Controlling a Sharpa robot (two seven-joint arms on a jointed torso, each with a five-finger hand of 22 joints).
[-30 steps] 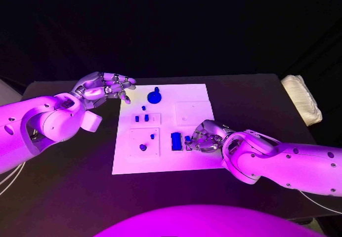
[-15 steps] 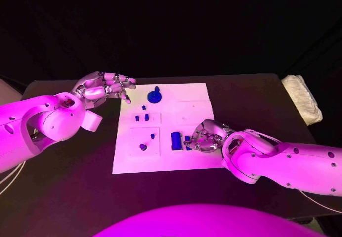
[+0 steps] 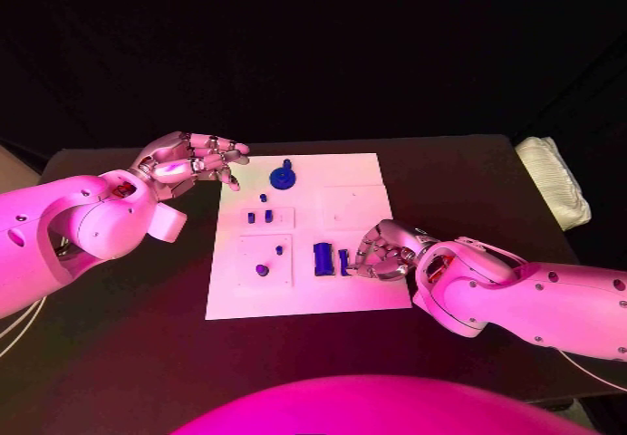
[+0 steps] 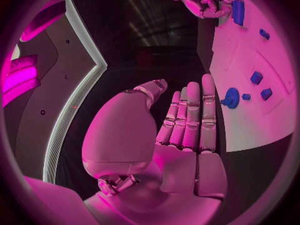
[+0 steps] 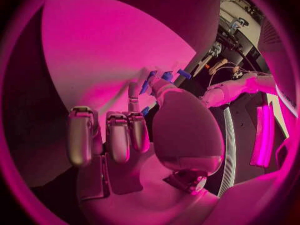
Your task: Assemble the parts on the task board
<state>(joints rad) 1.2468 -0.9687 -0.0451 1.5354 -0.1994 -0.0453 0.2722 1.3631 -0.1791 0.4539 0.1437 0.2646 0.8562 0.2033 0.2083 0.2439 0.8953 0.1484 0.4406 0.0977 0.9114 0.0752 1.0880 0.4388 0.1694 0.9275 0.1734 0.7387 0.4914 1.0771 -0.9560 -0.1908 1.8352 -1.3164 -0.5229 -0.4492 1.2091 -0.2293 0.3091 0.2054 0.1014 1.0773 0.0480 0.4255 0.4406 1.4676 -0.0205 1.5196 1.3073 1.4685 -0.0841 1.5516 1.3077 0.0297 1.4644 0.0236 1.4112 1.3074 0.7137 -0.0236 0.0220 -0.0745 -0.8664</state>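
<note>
right hand (image 3: 379, 253) hovers at the task board (image 3: 360, 172) near edge, fingers curled by a small blue part (image 3: 343, 262); grasp unclear. it looks light, stiff: pinch its sides. left hand (image 3: 189, 159) hovers released.

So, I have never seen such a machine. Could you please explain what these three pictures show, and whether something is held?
It is a robot with two white arms, each ending in a silver robot hand. One picture looks down from its head; the round ones come from cameras behind each wrist. On the black table lies a white flat task board with small blue parts. The left robot hand hangs open beside the board, holding nothing. The right robot hand hovers above the board, fingers over a small blue part beside a taller blue block; whether it grips it, I cannot tell. A white folded cloth lies apart.
</note>
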